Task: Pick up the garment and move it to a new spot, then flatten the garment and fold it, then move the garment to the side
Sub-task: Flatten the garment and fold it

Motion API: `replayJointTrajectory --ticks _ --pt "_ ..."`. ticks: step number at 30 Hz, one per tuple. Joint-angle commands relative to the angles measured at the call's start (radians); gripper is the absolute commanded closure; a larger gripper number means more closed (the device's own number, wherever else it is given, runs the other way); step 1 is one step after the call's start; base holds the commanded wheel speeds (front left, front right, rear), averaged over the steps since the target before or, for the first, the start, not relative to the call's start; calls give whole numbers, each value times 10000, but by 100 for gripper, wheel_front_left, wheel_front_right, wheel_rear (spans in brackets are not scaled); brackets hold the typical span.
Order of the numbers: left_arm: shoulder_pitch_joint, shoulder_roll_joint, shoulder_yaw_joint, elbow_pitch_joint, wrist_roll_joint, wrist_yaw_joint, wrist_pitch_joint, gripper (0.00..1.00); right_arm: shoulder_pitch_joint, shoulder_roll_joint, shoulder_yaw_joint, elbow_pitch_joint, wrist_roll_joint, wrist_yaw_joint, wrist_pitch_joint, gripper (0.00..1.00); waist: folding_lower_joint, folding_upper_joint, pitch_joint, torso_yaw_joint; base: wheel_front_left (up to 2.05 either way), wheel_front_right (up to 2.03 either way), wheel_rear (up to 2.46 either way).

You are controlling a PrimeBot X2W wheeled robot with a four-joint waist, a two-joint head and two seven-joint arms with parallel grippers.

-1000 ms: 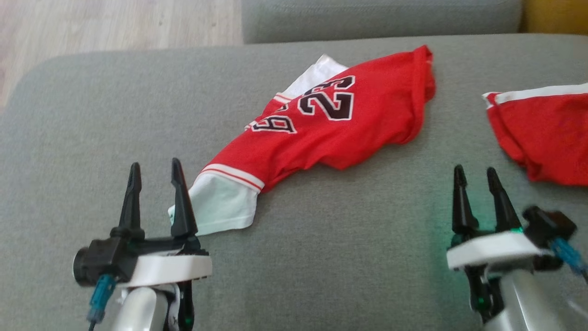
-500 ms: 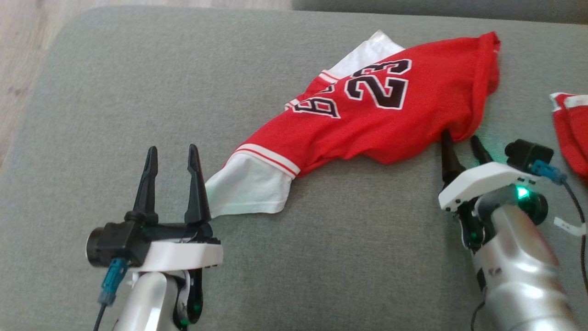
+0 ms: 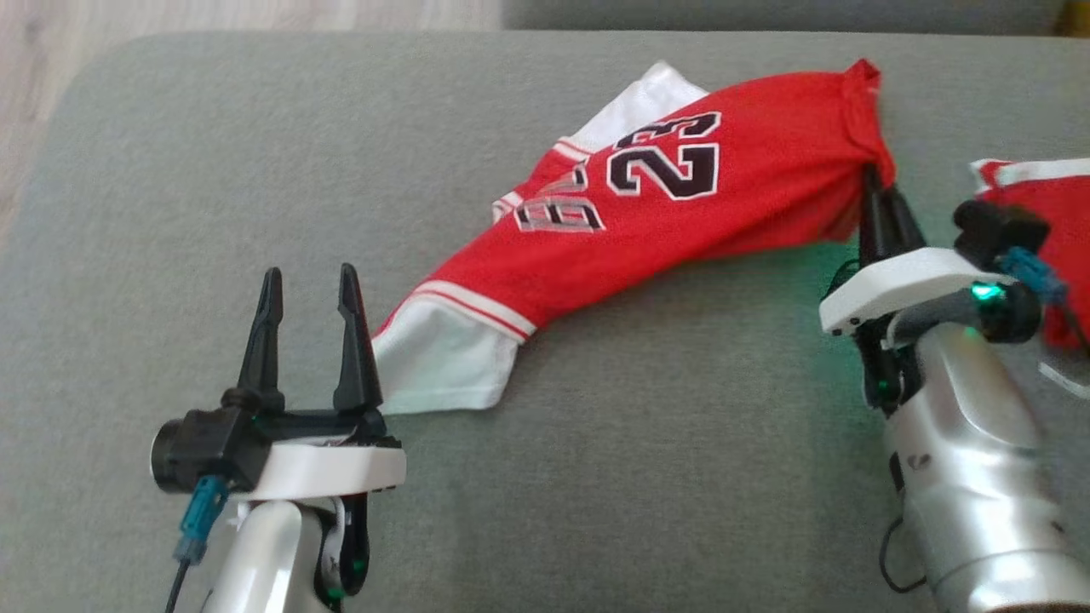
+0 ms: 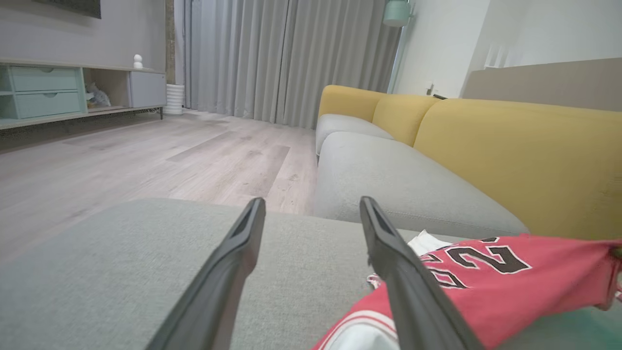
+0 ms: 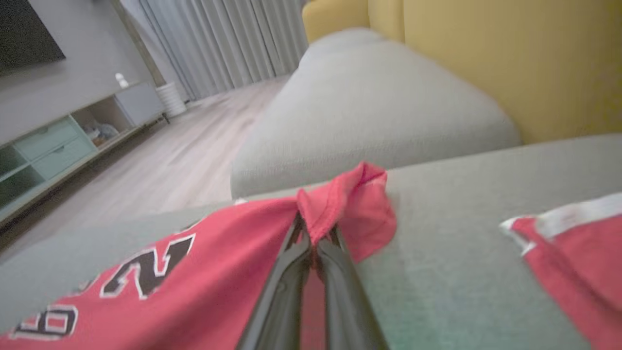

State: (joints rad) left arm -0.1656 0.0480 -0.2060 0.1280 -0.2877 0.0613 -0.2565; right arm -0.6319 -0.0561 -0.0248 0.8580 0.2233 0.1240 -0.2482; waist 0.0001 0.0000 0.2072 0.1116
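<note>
Grey cushion (image 3: 639, 477) – red jersey (image 3: 681, 213) on it | wood floor (image 4: 146, 160) beyond | L tool (image 3: 310, 274) spread | R tool (image 5: 313, 239) pinching jersey hem

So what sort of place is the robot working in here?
Most likely a home living room: a sofa with yellow backs and grey seats, floor-length curtains, and a low TV-style cabinet on a wooden floor. The red jersey lies across a grey cushion.
</note>
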Motion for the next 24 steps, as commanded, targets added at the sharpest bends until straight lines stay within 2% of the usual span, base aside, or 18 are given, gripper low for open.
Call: replayJointTrajectory --ticks 1,7,11,20,24 --pt "-130 24 360 -285 85 -3 -53 0 278 59 155 -689 -184 67 -130 100 -1 0 -287 -340 0 0 0" --pt "76 23 309 -297 10 15 -53 0 1404 59 53 -2585 -974 67 -72 100 -1 0 -861 -884 0 0 0" --pt "284 23 242 -300 -93 66 -53 0 1986 59 -152 -4003 -1658 67 646 100 -1 0 -1171 -1012 0 0 0" --pt "714 23 83 -352 -289 34 -53 0 3253 59 -564 -7449 -2804 67 2871 100 -1 0 -1472 -639 0 0 0" --pt "741 23 62 -417 -320 33 -53 0 3460 59 -404 -8371 -2909 67 3899 100 -1 0 -1305 -325 0 0 0"
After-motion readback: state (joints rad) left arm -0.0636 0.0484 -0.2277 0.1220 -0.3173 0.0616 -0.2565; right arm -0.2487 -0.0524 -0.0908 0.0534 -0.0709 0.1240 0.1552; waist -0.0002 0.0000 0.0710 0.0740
